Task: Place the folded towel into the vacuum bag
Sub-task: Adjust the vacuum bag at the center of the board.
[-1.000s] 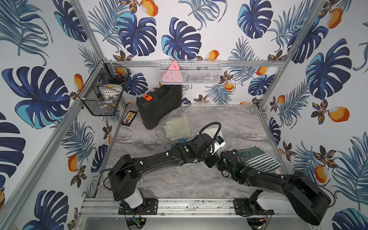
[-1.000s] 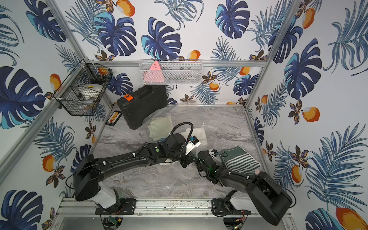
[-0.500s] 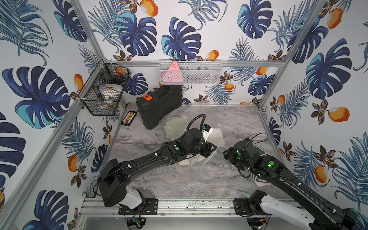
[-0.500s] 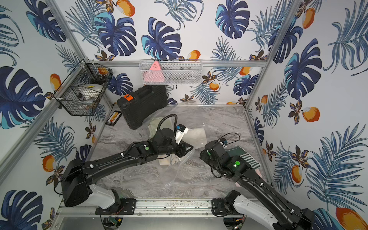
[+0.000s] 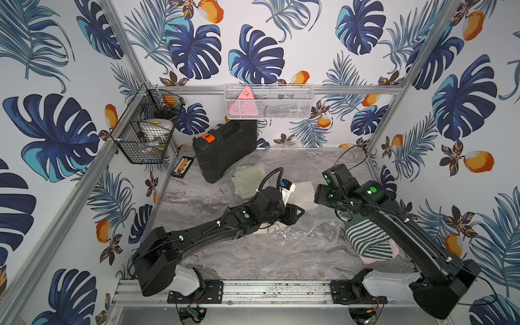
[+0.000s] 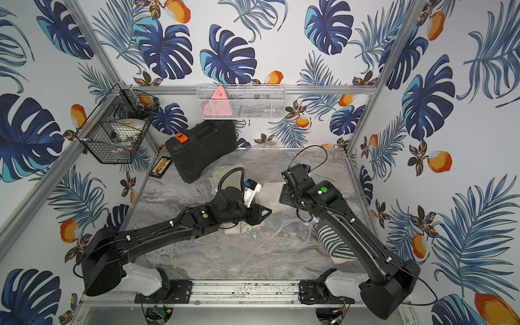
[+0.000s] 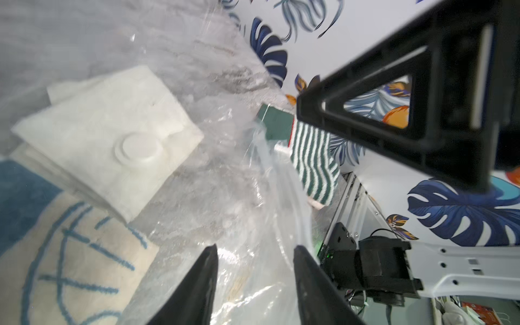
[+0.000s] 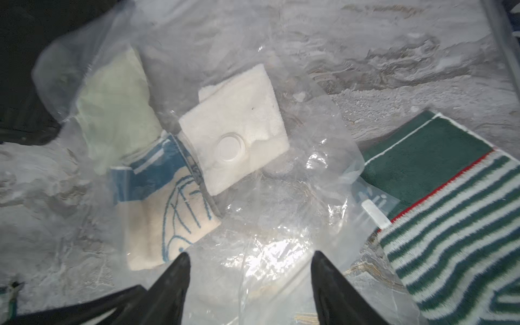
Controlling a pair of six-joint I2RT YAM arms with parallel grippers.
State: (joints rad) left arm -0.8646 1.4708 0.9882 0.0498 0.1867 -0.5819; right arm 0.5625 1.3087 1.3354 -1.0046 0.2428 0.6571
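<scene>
The vacuum bag (image 5: pixel 295 242) (image 6: pixel 267 244) lies crinkled across the marble table, its round white valve (image 8: pixel 230 146) (image 7: pixel 138 147) over a white towel (image 8: pixel 239 118). Under its plastic also lie a cream-and-blue towel (image 8: pixel 168 219) and a pale green one (image 8: pixel 115 112). A folded green-and-white striped towel (image 5: pixel 368 239) (image 6: pixel 334 239) (image 8: pixel 450 225) (image 7: pixel 312 157) rests at the bag's right edge, partly hidden by my right arm. My left gripper (image 5: pixel 298 213) (image 7: pixel 256 246) is open over the bag, holding nothing. My right gripper (image 5: pixel 319 197) (image 8: pixel 250 253) hangs open above the bag, empty.
A black hard case (image 5: pixel 225 149) leans at the back left, with a small bead tray (image 5: pixel 182 166) beside it. A black wire basket (image 5: pixel 146 132) hangs on the left wall and a white mesh basket (image 5: pixel 267 102) on the back wall. A pink cloth (image 5: pixel 368 259) shows under the striped towel.
My left gripper went from shut to open and drew back slightly. My right arm lifted and swung away to the right, its jaws opening wider. The two grippers no longer meet over the bag.
</scene>
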